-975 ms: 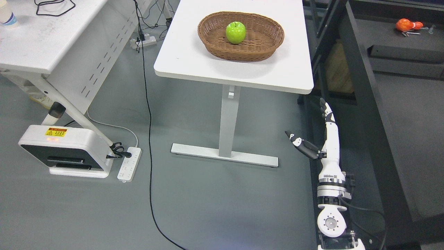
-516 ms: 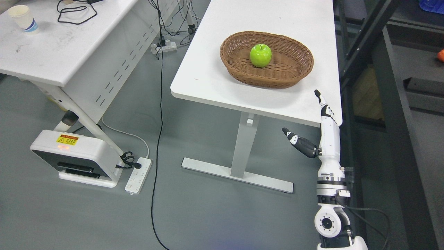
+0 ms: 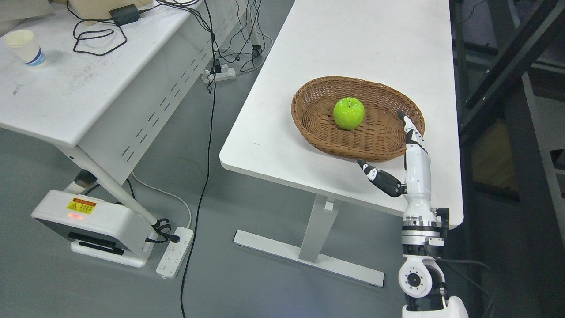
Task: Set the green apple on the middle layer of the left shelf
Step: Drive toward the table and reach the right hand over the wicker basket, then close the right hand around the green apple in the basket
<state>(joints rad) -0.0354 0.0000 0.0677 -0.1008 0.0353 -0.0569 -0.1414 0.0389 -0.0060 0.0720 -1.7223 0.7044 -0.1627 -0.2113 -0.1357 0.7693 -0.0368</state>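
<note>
Apple (image 3: 348, 113): glossy green, stem up, whole, in basket (image 3: 318, 128) on surface (image 3: 353, 39) | shelf mostly cut off | my right hand (image 3: 408, 163) spread, empty, over basket's near rim

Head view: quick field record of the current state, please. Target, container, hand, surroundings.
target: green apple, upright, stem up
container: brown wicker basket, apple lies inside it, near the middle
support: white table, basket towards its near edge
right hand: open, fingers straight, thumb spread, holds nothing; shows over the basket's near right rim, apart from the apple
left hand: not in view
other: paper cup and black cables on the second white table at left; power strip on the floor
task state: apple not yet grasped
</note>
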